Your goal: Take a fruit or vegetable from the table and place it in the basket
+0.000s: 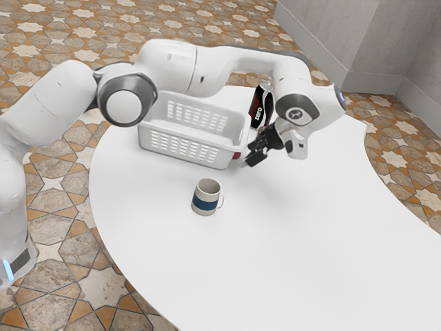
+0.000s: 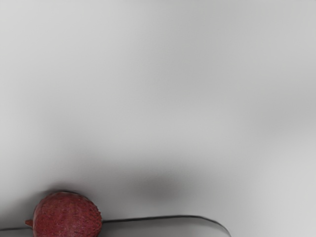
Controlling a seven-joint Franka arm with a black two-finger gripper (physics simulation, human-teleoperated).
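The hand [image 1: 253,152] is low over the white counter [image 1: 296,227], tilted, its tip end toward the exterior view's left and the near side; I cannot tell from the pictures how far open it is, nor whether it touches or grips anything. Just beside its tip end is the lychee [image 1: 236,156], a round, rough-skinned red fruit; it is outside the basket [image 1: 189,141], by the end wall at the exterior view's right. In the wrist view the lychee shows a small brown stub of stem; a thin dark line runs past it and bends in a rounded corner.

The basket is white plastic, with rows of slots through its long sides; it is on the counter, to the exterior view's left of the hand. On the far side of the hand, near the same end of the basket, is a black bottle [image 1: 258,112] lettered "zero", with some red on it. On the near side of the basket, well apart from the hand, an off-white mug [image 1: 207,197] stands upright; it has a dark blue band, and its handle is toward the exterior view's right.
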